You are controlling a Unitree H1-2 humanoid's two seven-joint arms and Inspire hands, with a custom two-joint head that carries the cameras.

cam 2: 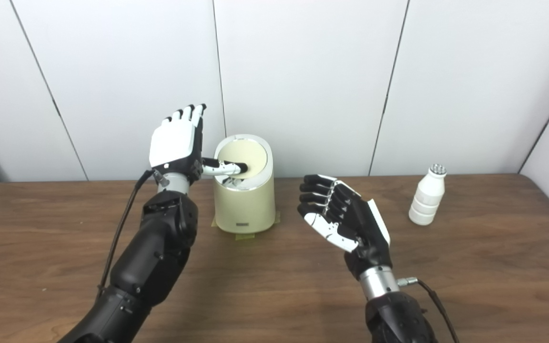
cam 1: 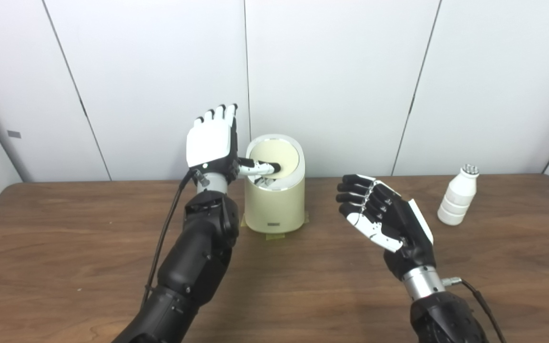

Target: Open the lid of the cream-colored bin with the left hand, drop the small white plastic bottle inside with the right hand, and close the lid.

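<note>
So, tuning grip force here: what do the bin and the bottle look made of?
The bin looks like smooth matte cream plastic with a shiny silver rim, possibly metal. The bottle looks like opaque white plastic, ribbed low down, with a silvery foil-like top.

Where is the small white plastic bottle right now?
The small white plastic bottle stands upright on the brown wooden table, far right near the wall, untouched, beyond the right robot hand.

One cream-colored bin (cam 1: 274, 200) with one lid (cam 1: 274, 159) stands slightly left of centre, one small white plastic bottle (cam 1: 457, 196) far right, and two hands, left (cam 1: 211, 143) and right (cam 1: 379, 214), hover near.
</note>
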